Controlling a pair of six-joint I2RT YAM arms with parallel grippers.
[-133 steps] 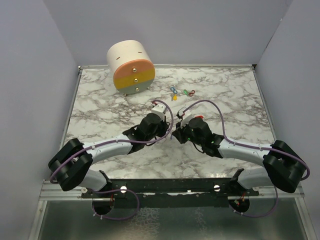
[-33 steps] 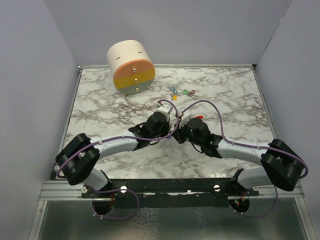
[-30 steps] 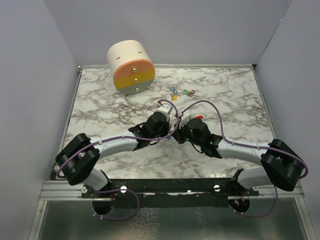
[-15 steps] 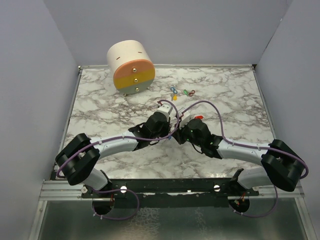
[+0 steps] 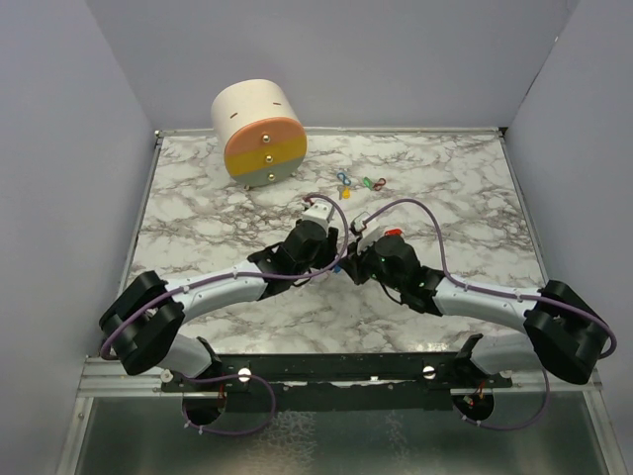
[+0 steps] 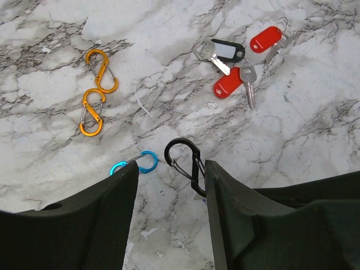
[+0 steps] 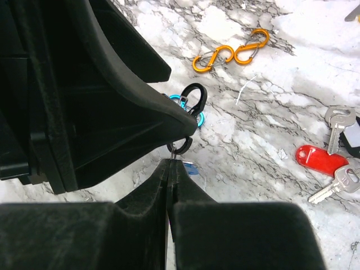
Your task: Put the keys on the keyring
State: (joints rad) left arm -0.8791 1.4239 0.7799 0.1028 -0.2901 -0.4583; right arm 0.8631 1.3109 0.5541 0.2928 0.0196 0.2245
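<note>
Left end effector (image 6: pixel 171 171), two orange clips (image 6: pixel 91 97), three keys (image 6: pixel 247 80)

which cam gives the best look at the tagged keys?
Left wrist: all three tagged keys lie whole on the marble, uncovered. Right wrist cuts them off at its right edge. Top external shows only tiny coloured specks, too small to identify.

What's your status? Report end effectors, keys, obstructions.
Left end effector open around black clip. Right end effector shut, apparently on blue key at that clip. Remaining keys loose on table. Nothing in the way.
</note>
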